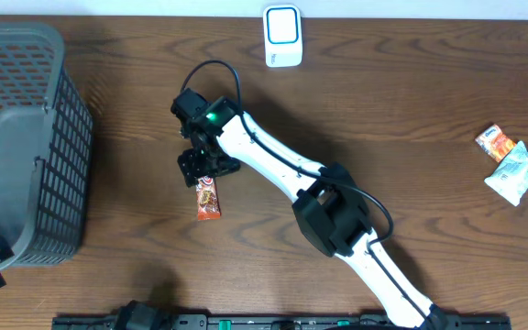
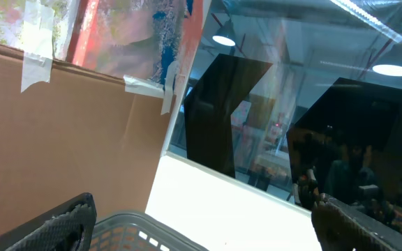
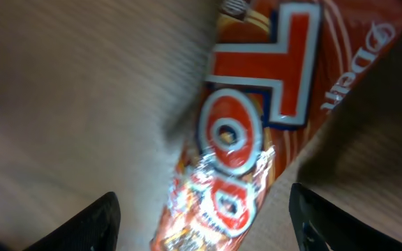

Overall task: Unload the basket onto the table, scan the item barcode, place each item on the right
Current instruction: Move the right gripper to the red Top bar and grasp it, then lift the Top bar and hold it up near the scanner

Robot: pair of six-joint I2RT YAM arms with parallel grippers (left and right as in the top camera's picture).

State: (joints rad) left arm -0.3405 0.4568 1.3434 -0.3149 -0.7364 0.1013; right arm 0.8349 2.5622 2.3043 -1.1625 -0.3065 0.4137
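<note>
Right wrist: right gripper (image 3: 202, 219) open astride orange-red foil snack bar (image 3: 253, 104), mid-frame; centre bar before closing. Left gripper (image 2: 211, 226) open.

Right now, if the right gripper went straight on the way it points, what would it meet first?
The orange snack packet on the table, lying between the right gripper's fingers; remaining gap unclear.

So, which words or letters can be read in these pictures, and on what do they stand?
"TO": large red letters on the snack wrapper; the next letter is blurred.
"Del": white, on the same wrapper; the rest is blurred.
Print on the orange packet and the white packet: too small to read.
</note>
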